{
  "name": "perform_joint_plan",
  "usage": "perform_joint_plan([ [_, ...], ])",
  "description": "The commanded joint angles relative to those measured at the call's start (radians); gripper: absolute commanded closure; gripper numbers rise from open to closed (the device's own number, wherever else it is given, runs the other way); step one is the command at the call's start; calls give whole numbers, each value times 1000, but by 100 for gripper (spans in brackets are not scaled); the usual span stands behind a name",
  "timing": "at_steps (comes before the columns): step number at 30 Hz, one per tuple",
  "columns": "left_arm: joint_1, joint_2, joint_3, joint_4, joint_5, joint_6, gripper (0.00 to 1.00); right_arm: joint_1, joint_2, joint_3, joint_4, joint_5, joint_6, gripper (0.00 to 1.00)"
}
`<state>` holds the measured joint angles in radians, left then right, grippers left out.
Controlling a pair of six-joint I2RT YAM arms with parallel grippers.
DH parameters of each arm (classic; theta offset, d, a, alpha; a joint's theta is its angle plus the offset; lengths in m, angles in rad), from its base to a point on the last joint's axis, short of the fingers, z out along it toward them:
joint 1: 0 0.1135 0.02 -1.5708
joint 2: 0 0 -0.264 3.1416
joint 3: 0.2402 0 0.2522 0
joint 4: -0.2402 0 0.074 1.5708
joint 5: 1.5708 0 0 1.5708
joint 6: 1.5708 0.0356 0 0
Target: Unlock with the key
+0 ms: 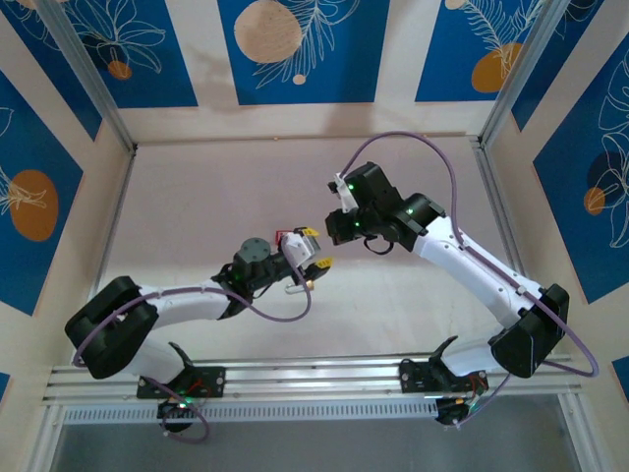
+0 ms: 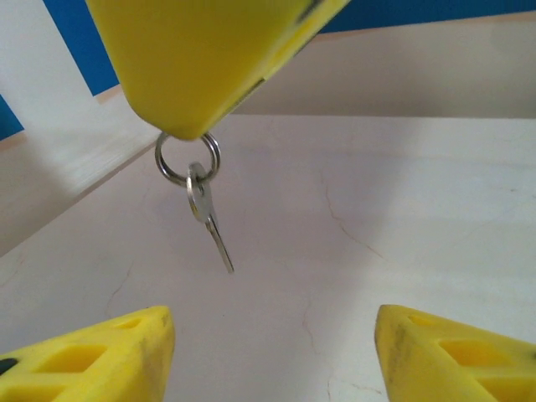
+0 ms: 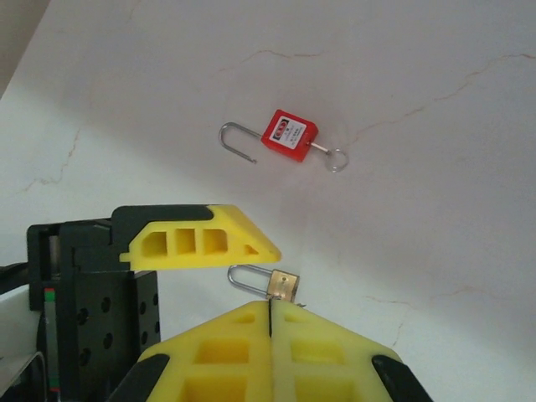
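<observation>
Left wrist view: key hangs from clenched right hand, above the spread-open left hand.

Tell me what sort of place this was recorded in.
Most likely a purpose-built robot test booth: a pale table boxed in by blue leaf-print panels, with aluminium frame posts at the corners and a mounting rail along the near edge.
</observation>
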<state>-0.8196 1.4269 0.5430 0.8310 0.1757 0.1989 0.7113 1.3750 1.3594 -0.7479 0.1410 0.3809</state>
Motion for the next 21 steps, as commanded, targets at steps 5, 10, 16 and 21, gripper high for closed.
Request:
perform_joint_plan([
  [5, 8, 12, -11, 83, -2, -38, 51, 30, -22, -19, 13, -32, 31, 100],
  [10, 11, 13, -13, 102, -4, -56, 63, 34, -23, -23, 19, -32, 33, 100],
  [16, 16, 13, -8, 100, 7, -66, 71, 36, -21, -28, 22, -34, 36, 100],
  [21, 17, 11, -8, 95, 11, -66, 77, 36, -24, -31, 24, -40, 36, 100],
])
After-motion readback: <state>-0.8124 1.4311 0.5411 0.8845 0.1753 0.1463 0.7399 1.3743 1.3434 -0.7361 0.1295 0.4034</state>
